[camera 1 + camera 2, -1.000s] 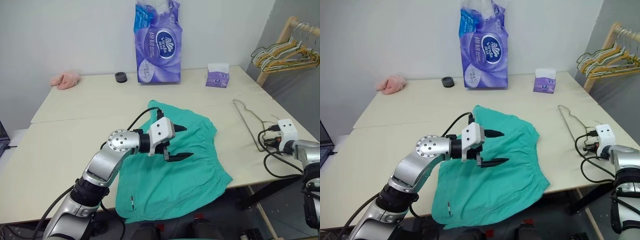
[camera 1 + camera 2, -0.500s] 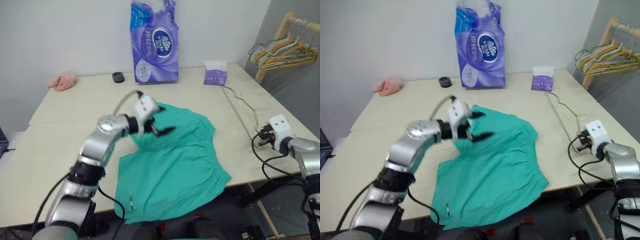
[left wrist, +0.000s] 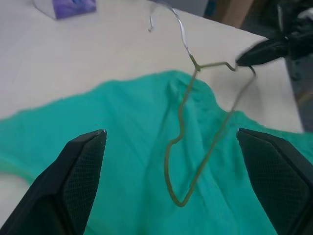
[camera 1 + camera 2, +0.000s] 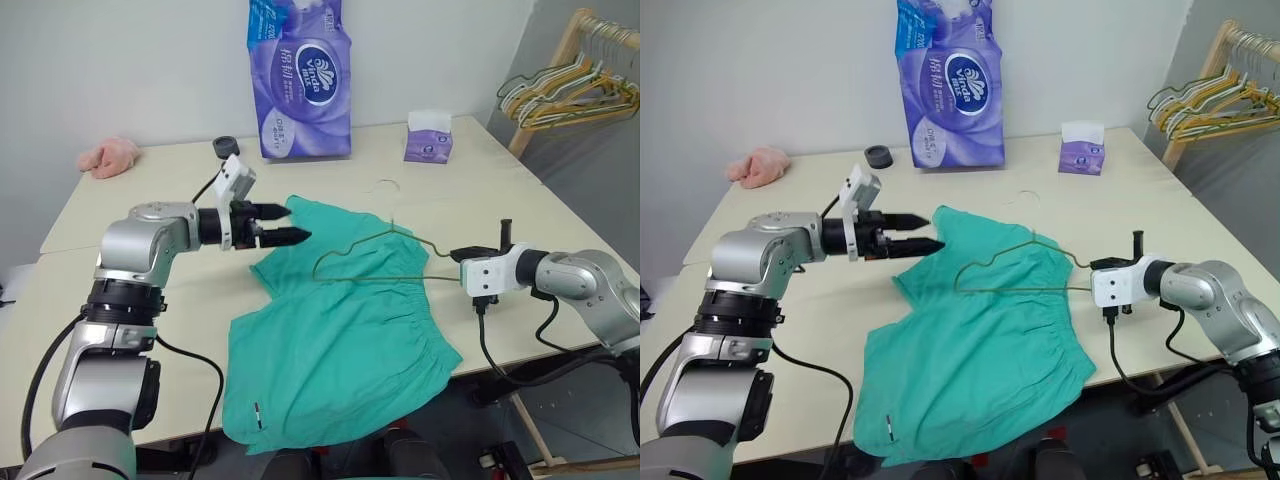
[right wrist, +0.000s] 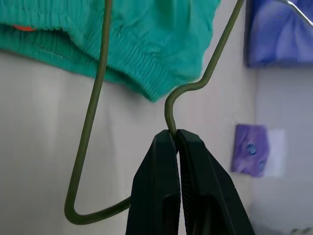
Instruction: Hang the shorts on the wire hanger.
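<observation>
Our right gripper [image 4: 452, 252] pinches the wire hanger [image 4: 375, 262] over the shorts [image 4: 345, 335]; our left gripper [image 4: 290, 223] waits with its fingers spread.

In the right of centre of the head view we see our right gripper's two black fingers pressed together on a bend at one corner of the wire hanger, whose thin olive frame stretches from there toward the centre, above the teal-green cloth, with its hook reaching up toward the table's far side. Left of centre, our left gripper points level toward the hanger, fingers wide apart and holding nothing, just above the upper left corner of the shorts. The shorts lie flat across the lower middle of the frame on the pale table [image 4: 120, 300], their near hem draping over the table's front edge.
</observation>
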